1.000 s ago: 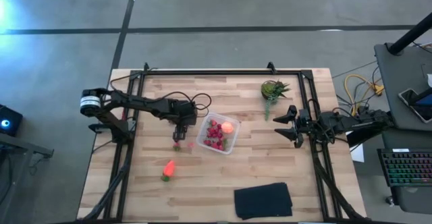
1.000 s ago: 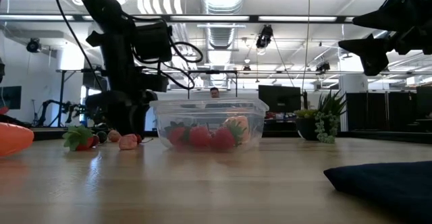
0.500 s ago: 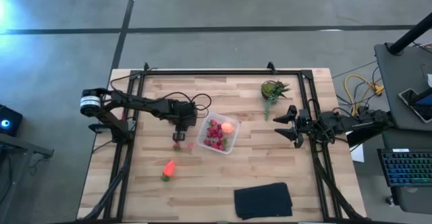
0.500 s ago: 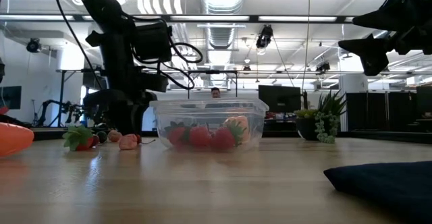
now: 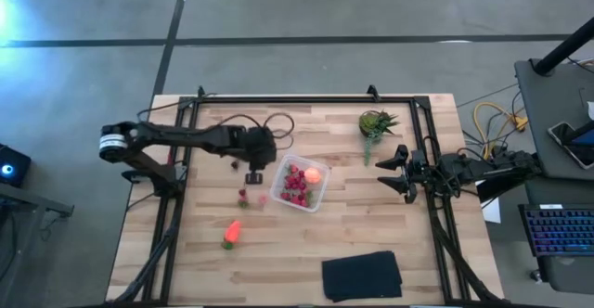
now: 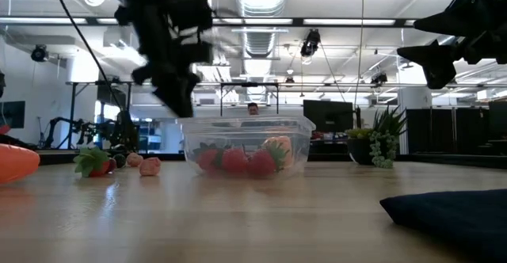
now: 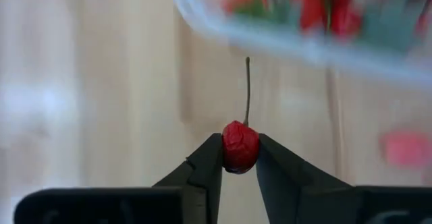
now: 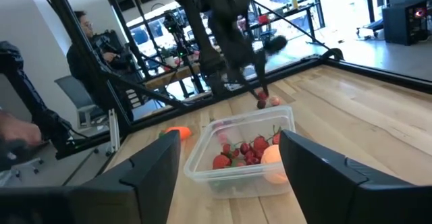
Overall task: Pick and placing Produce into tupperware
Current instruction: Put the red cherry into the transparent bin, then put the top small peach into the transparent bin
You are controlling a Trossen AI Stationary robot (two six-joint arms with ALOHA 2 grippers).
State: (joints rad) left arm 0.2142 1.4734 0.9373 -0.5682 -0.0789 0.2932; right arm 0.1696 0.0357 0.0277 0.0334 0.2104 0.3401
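Observation:
My left gripper hangs above the table just left of the clear tupperware, shut on a small red berry with a thin stem. The box holds several red berries and the round orange-red fruit. Two or three loose berries lie on the wood beside the box, and the carrot-like piece rests nearer the table's near edge. My right gripper waits open, raised above the table's right side. My left gripper pinches the red berry's round body between its two fingertips, one on each side. The fingers point down from above. The berry is lifted clear of the table, and its stem sticks out beyond the fingertips.
A spiky green plant stands near the far right, and a flat black cloth lies by the near edge. A black frame rail borders the table. A person sits beyond the table in the right wrist view.
My left gripper has risen from the table beside the loose berries and shifted a little toward the far edge, bringing one berry up clear of the wood. The other loose berries, the box and my right arm have stayed where they were.

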